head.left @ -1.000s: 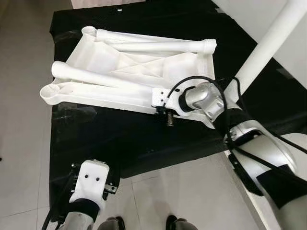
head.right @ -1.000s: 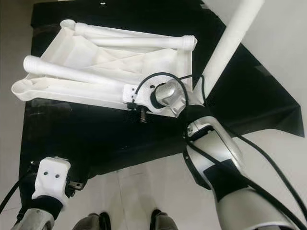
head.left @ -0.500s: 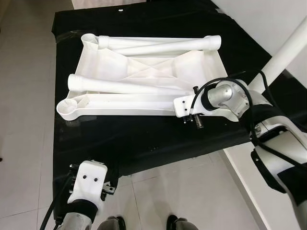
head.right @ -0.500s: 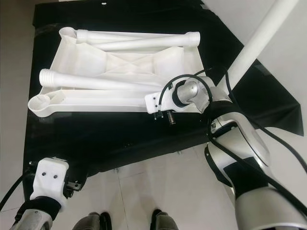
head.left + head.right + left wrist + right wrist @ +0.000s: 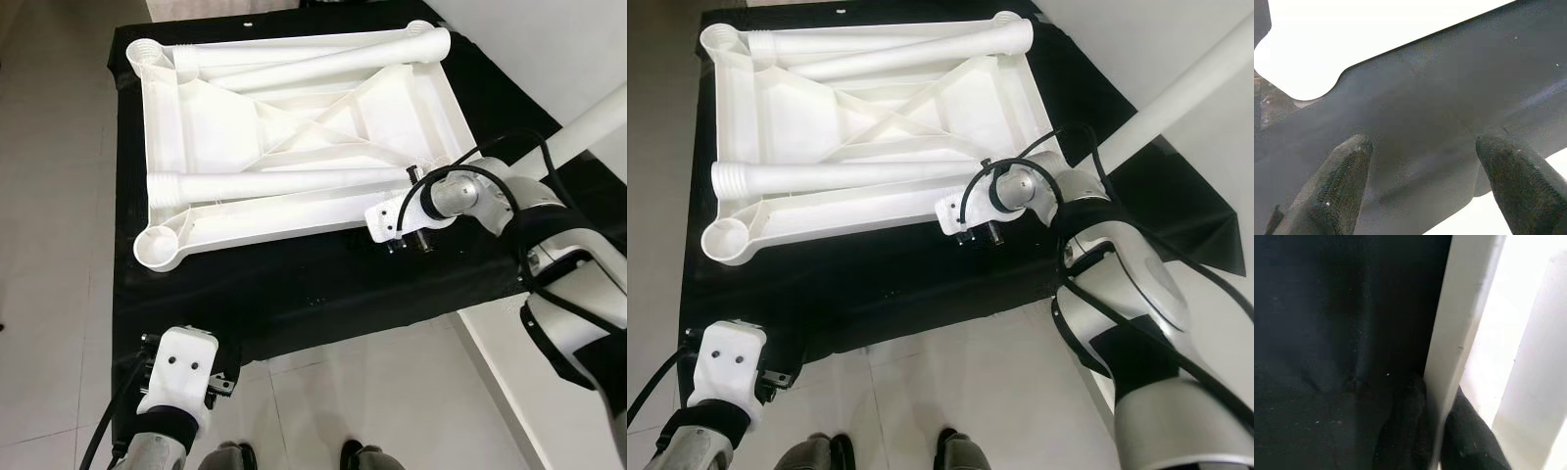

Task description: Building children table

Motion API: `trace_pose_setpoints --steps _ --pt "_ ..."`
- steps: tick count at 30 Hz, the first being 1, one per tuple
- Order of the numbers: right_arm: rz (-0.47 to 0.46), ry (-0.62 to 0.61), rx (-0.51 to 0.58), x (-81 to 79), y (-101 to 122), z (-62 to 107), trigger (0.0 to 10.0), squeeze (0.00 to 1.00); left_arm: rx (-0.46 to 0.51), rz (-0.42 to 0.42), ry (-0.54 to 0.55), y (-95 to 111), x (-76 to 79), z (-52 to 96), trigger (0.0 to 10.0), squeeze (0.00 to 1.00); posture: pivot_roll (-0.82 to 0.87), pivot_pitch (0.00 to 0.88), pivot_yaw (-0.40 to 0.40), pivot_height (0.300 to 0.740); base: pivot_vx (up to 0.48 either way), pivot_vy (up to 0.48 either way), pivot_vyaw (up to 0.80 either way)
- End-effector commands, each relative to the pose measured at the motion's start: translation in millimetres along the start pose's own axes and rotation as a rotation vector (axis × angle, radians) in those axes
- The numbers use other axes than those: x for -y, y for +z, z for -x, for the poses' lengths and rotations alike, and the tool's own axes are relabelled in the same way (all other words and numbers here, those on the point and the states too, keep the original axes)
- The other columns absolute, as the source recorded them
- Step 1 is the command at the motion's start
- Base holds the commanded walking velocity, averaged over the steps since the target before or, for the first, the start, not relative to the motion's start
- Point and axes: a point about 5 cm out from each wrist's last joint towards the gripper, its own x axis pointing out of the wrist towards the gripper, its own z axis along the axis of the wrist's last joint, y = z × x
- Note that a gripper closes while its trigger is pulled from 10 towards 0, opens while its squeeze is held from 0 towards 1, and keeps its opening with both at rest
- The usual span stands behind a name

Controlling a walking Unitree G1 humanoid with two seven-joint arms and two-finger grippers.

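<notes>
The white children's table top [image 5: 392,108] lies upside down on a black cloth [image 5: 294,294]. A loose white leg [image 5: 284,183] lies across it, and two more legs [image 5: 323,59] rest along its far edge. Another white leg [image 5: 588,122] rises from the near right corner toward me. My right gripper [image 5: 1437,431] is shut on the table top's near rim [image 5: 1459,333] at that corner, one finger on each side. My left gripper [image 5: 1425,191] hangs open above the cloth's near left corner, nothing between its fingers [image 5: 1347,181].
The cloth-covered surface ends at a near edge [image 5: 323,338], with pale floor tiles [image 5: 372,401] below. A person's feet show at the bottom of the picture. An open round leg socket [image 5: 157,247] sits at the table top's near left corner.
The table top has swung round on the cloth, its right end now farther from me, with my right gripper still clamped on its rim. The left arm has not moved.
</notes>
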Motion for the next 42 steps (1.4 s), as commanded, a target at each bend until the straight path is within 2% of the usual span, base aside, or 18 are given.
trace_pose_setpoints --steps 1,2,3,11,13,16,17,18,21,22,24,25,27,28,30,34,39,42 --pt "0.007 -0.021 -0.007 7.9 -3 8.6 10.0 0.53 -0.030 0.003 -0.004 -5 0.2 1.4 10.0 0.00 0.08 0.227 -0.065 0.740 0.000 0.000 0.00" --pt "0.011 -0.011 -0.011 7.5 -3 9.1 10.0 0.53 -0.030 0.003 -0.005 -5 0.1 1.4 10.0 0.00 0.08 0.227 -0.065 0.740 0.000 0.000 0.00" --pt "0.011 -0.005 -0.013 7.4 -4 10.0 10.0 1.00 -0.029 0.003 -0.004 -5 0.2 1.3 10.0 0.00 0.08 0.227 -0.065 0.740 0.000 0.000 0.00" --pt "-0.020 -0.073 0.001 15.8 -1 11.5 10.0 1.00 -0.028 0.003 -0.002 -4 0.2 1.3 10.0 0.00 0.08 0.228 -0.068 0.740 0.000 0.000 0.00" --pt "-0.053 -0.133 0.035 25.8 3 16.2 10.0 1.00 -0.028 0.004 -0.001 -4 0.3 1.2 10.0 0.00 0.08 0.228 -0.069 0.740 0.000 0.000 0.00" --pt "-0.149 -0.133 0.166 33.1 13 20.5 10.0 1.00 -0.028 0.005 0.001 -4 0.2 1.1 10.0 0.00 0.08 0.229 -0.071 0.740 0.000 0.000 0.00" --pt "-0.224 -0.093 0.311 36.7 26 21.7 10.0 0.00 -0.027 0.006 0.001 -4 0.0 0.6 10.0 0.00 0.08 0.227 -0.068 0.740 0.000 0.000 0.00" --pt "-0.224 -0.093 0.311 36.7 26 21.7 10.0 0.00 -0.027 0.006 0.001 -4 0.0 0.6 10.0 0.00 0.08 0.227 -0.068 0.740 0.000 0.000 0.00" --pt "-0.384 -0.027 0.685 48.5 64 22.6 10.0 0.00 -0.026 0.008 -0.002 -4 -0.6 -0.9 10.0 0.00 0.08 0.227 -0.065 0.740 0.000 0.000 0.00" --pt "-0.419 -0.020 0.760 51.3 74 21.6 10.0 0.00 -0.026 0.008 -0.003 -4 -0.9 -1.3 10.0 0.00 0.08 0.224 -0.060 0.740 0.000 0.000 0.00" --pt "-0.439 -0.016 0.803 52.9 79 21.1 10.0 0.00 -0.026 0.008 -0.003 -4 -1.1 -1.6 10.0 0.00 0.08 0.224 -0.060 0.740 0.000 0.000 0.00" --pt "-0.475 0.002 0.838 51.2 98 9.9 10.0 0.00 -0.027 0.005 -0.003 -4 -1.8 -1.9 10.0 0.00 0.09 0.222 -0.054 0.740 0.000 0.000 0.00" --pt "-0.491 0.038 0.806 42.6 116 -7.5 10.0 0.00 -0.029 0.004 -0.003 -5 -2.4 -1.6 10.0 0.00 0.08 0.218 -0.052 0.740 0.000 0.000 0.00" --pt "-0.491 0.038 0.806 42.6 116 -7.5 10.0 0.00 -0.029 0.004 -0.003 -5 -2.4 -1.6 10.0 0.00 0.08 0.218 -0.052 0.740 0.000 0.000 0.00" --pt "-0.458 0.090 0.811 32.2 136 -19.1 10.0 0.00 -0.030 0.004 -0.004 -5 -2.7 -1.7 10.0 0.00 0.08 0.216 -0.049 0.740 0.000 0.000 0.00" --pt "-0.475 0.143 0.798 24.3 150 -29.5 10.0 0.00 -0.031 0.001 -0.006 -6 -2.6 -2.0 10.0 0.00 0.09 0.209 -0.048 0.740 0.000 0.000 0.00" --pt "-0.497 0.182 0.768 20.1 152 -34.5 10.0 0.00 -0.032 0.000 -0.007 -6 -2.3 -1.7 10.0 0.00 0.09 0.204 -0.050 0.740 0.000 0.000 0.00" --pt "-0.576 0.171 0.643 18.8 146 -40.7 10.0 0.00 -0.032 0.001 -0.006 -7 -1.9 -1.4 10.0 0.00 0.08 0.201 -0.052 0.740 0.000 0.000 0.00"
